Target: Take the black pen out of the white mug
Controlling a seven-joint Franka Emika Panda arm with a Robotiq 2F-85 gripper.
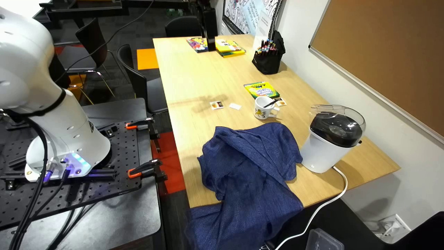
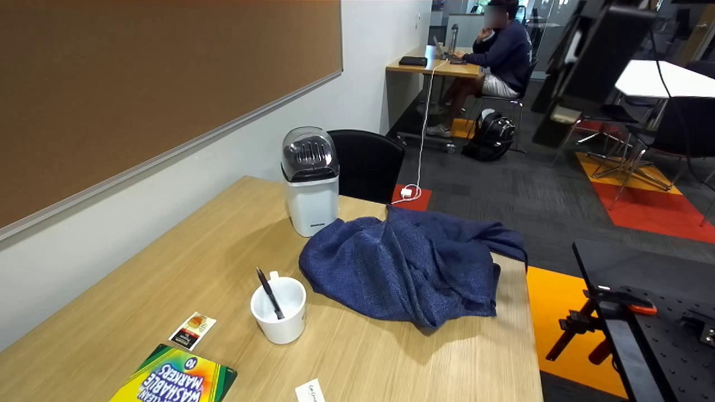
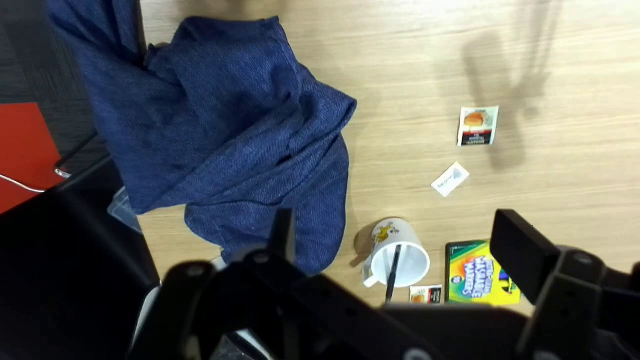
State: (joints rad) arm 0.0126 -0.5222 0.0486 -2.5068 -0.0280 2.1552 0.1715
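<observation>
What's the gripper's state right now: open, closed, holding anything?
Gripper: open, jaws well apart in the wrist view, holding nothing; the pen leans in the mug.

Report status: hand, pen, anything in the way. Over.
Hand open, nothing gripped. Black pen leaning in white mug, upper end past the rim. Blue cloth nearby, covering neither.
</observation>
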